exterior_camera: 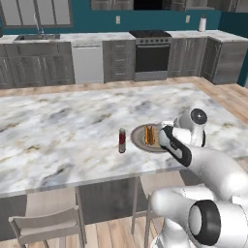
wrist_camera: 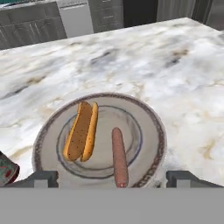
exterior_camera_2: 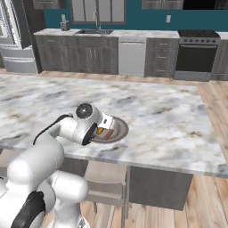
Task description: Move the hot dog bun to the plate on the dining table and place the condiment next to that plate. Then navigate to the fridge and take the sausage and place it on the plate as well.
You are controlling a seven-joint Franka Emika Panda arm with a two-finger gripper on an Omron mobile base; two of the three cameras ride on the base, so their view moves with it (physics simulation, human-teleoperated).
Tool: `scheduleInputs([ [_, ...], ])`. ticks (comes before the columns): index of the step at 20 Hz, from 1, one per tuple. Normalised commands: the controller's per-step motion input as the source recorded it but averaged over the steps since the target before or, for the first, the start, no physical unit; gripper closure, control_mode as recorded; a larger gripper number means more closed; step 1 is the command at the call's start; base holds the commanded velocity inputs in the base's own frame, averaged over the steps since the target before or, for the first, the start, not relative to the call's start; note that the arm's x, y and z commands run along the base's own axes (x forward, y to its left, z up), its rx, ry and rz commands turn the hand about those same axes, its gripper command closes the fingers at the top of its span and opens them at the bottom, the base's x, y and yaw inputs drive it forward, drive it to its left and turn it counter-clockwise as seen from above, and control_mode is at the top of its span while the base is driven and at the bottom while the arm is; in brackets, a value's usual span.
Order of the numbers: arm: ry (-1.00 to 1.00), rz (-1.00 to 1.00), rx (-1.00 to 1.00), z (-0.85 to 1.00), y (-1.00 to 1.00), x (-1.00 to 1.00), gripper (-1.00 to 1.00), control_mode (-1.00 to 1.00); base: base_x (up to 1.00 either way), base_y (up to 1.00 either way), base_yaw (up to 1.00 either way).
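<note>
1. Sausage [wrist_camera: 119,157] lies flat on the plate [wrist_camera: 151,120], in the right half of the dish as the hand view shows it, running lengthwise toward the near rim.
2. Bun [wrist_camera: 81,131] lies on the same plate, left of the sausage in the hand view; a narrow gap separates them. Bun tilts slightly, its far end leaning right. In the left base view the bun [exterior_camera: 149,135] shows as an orange patch on the plate [exterior_camera: 138,137].
3. Plate sits on the dining table [exterior_camera: 63,126], close to the table's near edge.
4. Red bottle [exterior_camera: 122,140] stands upright on the table just left of the plate in the left base view, near but apart from the rim.
5. Claw [wrist_camera: 113,178] hovers over the plate's near rim. Its two fingertips [wrist_camera: 43,178] stand wide apart at the bottom corners of the hand view, gripping nothing; the sausage end lies between them, untouched.
6. In the right base view the arm's wrist covers the left part of the plate [exterior_camera_2: 119,128].
7. Beyond the table: grey cabinets, an oven [exterior_camera: 151,54], a sink [exterior_camera_2: 93,31] and a chair [exterior_camera: 46,226] at the near edge.
</note>
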Motion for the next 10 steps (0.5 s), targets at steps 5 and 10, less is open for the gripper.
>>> scheduleInputs([
  [5, 0.06, 0.00, 0.00, 1.00, 0.47, -0.95, -1.00, -1.00, 0.00, 0.00, 0.00],
  [10, 0.26, 0.00, 0.00, 0.89, 0.54, -0.88, -1.00, -1.00, 0.00, 0.00, 0.00],
])
